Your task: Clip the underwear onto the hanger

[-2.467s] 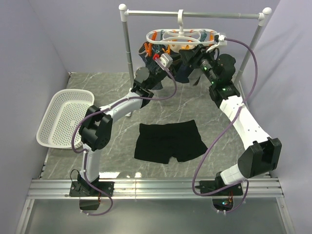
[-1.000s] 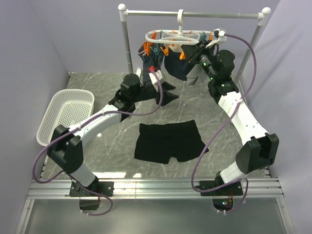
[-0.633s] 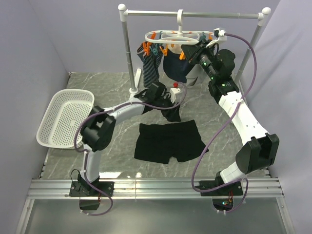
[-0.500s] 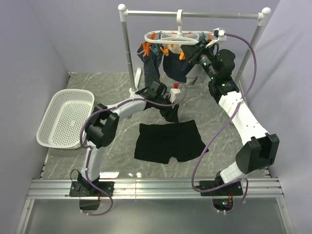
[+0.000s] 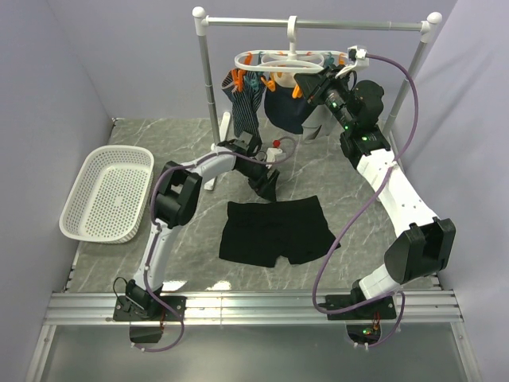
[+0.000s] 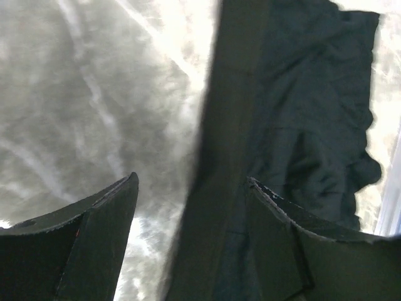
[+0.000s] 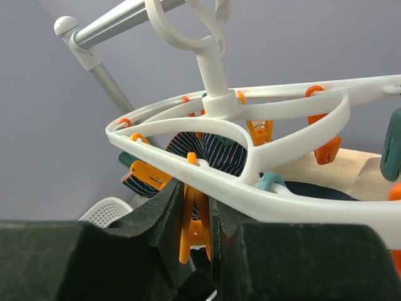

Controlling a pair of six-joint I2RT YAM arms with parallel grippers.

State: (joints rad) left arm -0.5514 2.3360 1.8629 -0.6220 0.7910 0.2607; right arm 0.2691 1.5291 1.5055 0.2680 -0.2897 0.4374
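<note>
Lying flat on the tabletop (image 5: 159, 143), below and nearer than the hanger (image 5: 290, 62), the underwear (image 5: 277, 232) is found: black, unclipped, legs turned away from the hanger.
- Left gripper (image 5: 266, 187): held low between hanger and underwear, over the cloth's hanger-side edge. The fingers are spread and nothing is gripped.
- Right gripper (image 5: 308, 79): raised to the hanger's right half. The fingers are pressed together on an orange peg (image 7: 195, 229).
- Striped garment (image 5: 245, 107): pegged under the hanger's left end.
- White basket (image 5: 111, 195): set well left of the hanger, on the tabletop.
</note>
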